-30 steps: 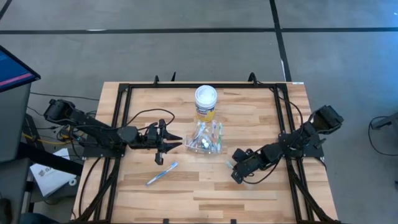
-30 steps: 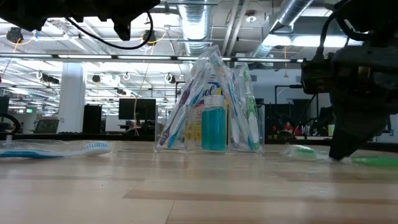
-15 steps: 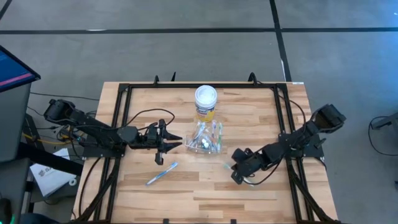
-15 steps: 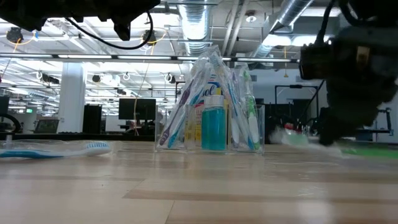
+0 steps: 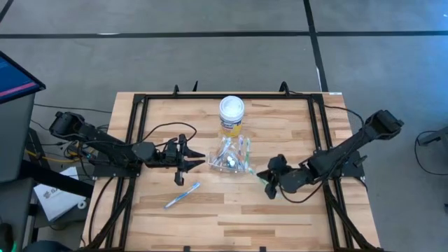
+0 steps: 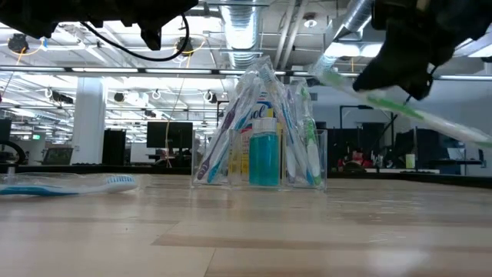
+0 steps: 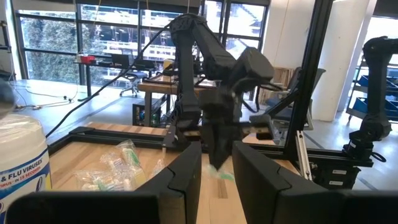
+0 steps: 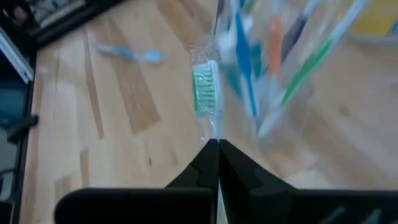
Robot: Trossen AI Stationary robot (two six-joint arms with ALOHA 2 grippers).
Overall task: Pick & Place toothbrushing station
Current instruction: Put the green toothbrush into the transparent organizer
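My right gripper (image 5: 270, 182) hangs above the table to the right of the clear plastic cup (image 5: 233, 158), shut on a green toothbrush (image 6: 419, 115) in clear wrap. The cup (image 6: 265, 142) stands upright on its base, holding several toothbrushes and a teal tube (image 6: 264, 158). A blue toothbrush (image 5: 182, 195) lies flat on the table near the front left. My left gripper (image 5: 198, 159) hovers level just left of the cup, open, nothing between its fingers (image 7: 186, 171). My right gripper pinches the green toothbrush between its two shut fingers on the handle just behind the bristle head (image 8: 211, 134). The fingers slant down from the table's right side, and the head (image 8: 206, 93) sticks out ahead of them. The brush is lifted clear and tilted, head end higher.
A yellow jar with a white lid (image 5: 232, 115) stands just behind the cup. A black frame (image 5: 140, 112) runs around the wooden table top. Bare wood lies along the near edge (image 5: 238, 224).
My right gripper has risen from the table and tipped up toward level, taking the green toothbrush with it. The brush lay on the wood a second ago and now hangs clear, slanted. My left gripper, the cup and the blue toothbrush have stayed put.
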